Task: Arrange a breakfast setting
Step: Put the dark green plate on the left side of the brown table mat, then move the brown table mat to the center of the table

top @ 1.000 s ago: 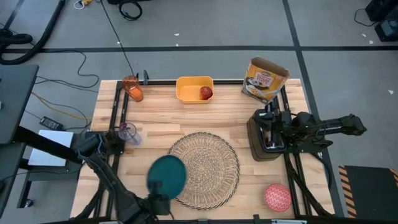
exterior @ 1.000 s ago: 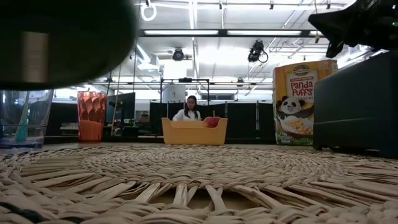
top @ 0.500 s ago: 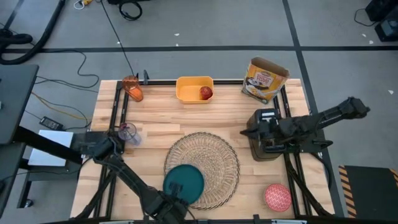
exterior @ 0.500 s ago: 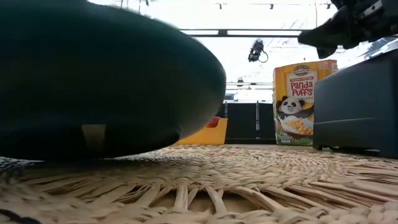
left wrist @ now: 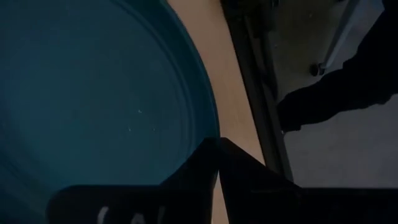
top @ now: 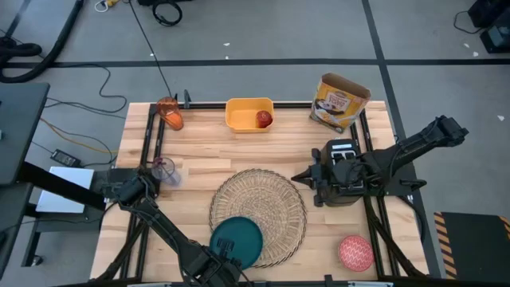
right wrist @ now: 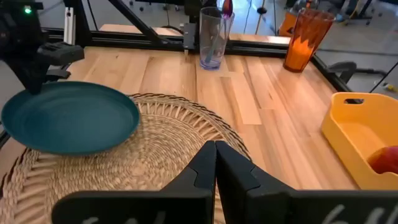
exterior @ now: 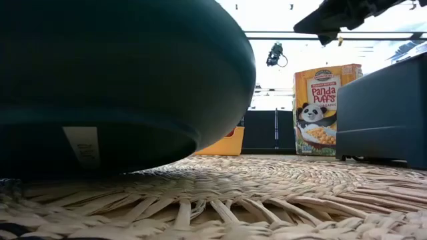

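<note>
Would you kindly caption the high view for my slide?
Left pincer shut on teal plate at the woven placemat edge; right pincer shut beside it.

Two dark jointed arms, black wedge-shaped tool fingers (right wrist: 214,168), white markings

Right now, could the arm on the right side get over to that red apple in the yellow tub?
Probably yes. The right gripper hovers shut beside the toaster, holding nothing. The red apple lies uncovered in the open yellow tub, and bare table lies between them. Its fingers would need opening first.
</note>
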